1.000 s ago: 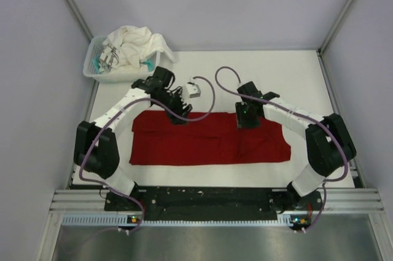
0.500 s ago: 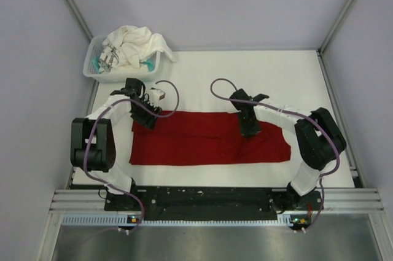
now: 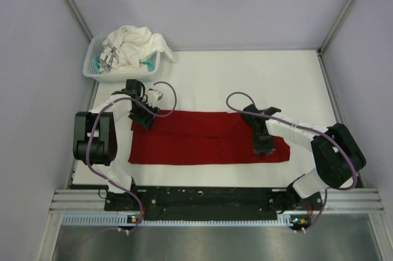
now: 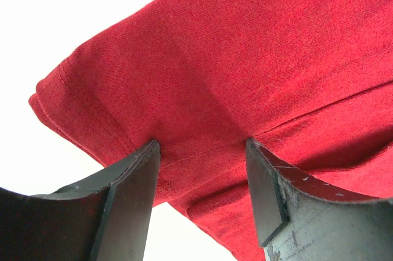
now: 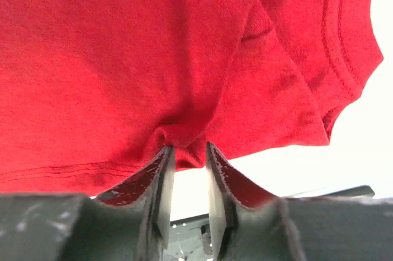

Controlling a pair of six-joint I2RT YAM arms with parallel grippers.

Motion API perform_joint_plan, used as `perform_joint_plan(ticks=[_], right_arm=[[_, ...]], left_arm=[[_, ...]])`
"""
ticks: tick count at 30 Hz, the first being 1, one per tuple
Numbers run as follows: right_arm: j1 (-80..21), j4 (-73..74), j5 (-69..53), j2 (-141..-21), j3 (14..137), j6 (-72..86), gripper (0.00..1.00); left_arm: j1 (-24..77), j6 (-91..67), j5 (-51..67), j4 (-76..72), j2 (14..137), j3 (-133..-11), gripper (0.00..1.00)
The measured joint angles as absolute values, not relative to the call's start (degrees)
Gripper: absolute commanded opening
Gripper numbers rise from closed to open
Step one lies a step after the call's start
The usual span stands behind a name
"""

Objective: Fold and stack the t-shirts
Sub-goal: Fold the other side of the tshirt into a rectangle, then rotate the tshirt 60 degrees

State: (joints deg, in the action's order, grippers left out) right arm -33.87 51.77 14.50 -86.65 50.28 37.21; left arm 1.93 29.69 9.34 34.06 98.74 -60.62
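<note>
The red t-shirt [image 3: 202,135], matte knit with stitched hems, lies folded into a long flat strip nearer than the basket [image 3: 98,70] and to its right. At the corner closest to the basket, the left gripper [image 4: 202,147] stands spread, tips on the cloth. At the end farthest from the basket, the right gripper [image 5: 187,150] is slightly open over a puckered fold. The white t-shirt [image 3: 138,43] is heaped in the basket. Bare white table [image 3: 258,77] spreads right of the basket.

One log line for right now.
deep red cloth t-shirt: flat | left gripper: open over far-left corner | right gripper: slightly open over right end
</note>
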Motion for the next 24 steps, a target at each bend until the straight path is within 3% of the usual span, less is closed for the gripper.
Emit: perform_joint_plan(ticks=[3,9,14,19,24], right_arm=[[-33.9,52.8,14.0,-85.5,48.3,39.6,0.46],[-31.3,54.7,12.1,-76.4,47.6,41.9,0.49],[-20.2,52.5,10.2,-70.7,49.7,37.6,0.49],[-9.1,42.9,7.7,-75.9,55.4,31.0,0.48],[-7.8,34.5,6.9,-88.8,61.3,26.4,0.48]], left_arm=[[1.9,29.7,9.3,34.0,98.7,-60.6,0.63],[1.9,30.3,9.5,34.1,98.5,-60.5,0.63],[1.5,31.6,10.6,36.0,96.4,-60.3,0.63],[1.0,31.9,11.1,37.7,93.2,-60.7,0.63],[0.8,31.6,9.4,37.1,95.3,-62.9,0.62]])
